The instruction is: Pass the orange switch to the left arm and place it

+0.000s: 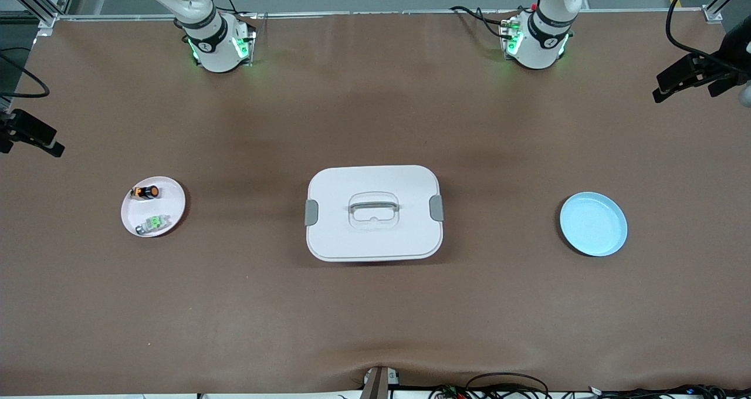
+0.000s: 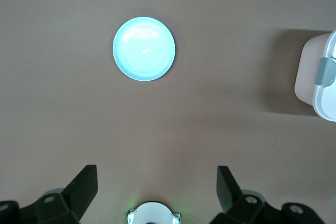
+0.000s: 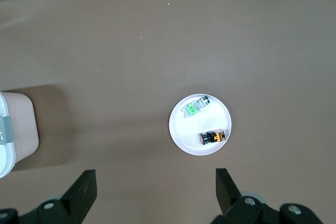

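Note:
The orange switch lies on its side on a small white plate toward the right arm's end of the table. In the right wrist view the orange switch lies well below my right gripper, which hangs high over bare table, open and empty. The white box with a grey handle and grey clasps stands mid-table, between the two plates. My left gripper is also open and empty, high over the table near its own base. Both grippers show in the front view.
A green-and-grey switch shares the white plate, nearer to the front camera than the orange one. An empty light-blue plate sits toward the left arm's end. My black grippers hang at both table ends.

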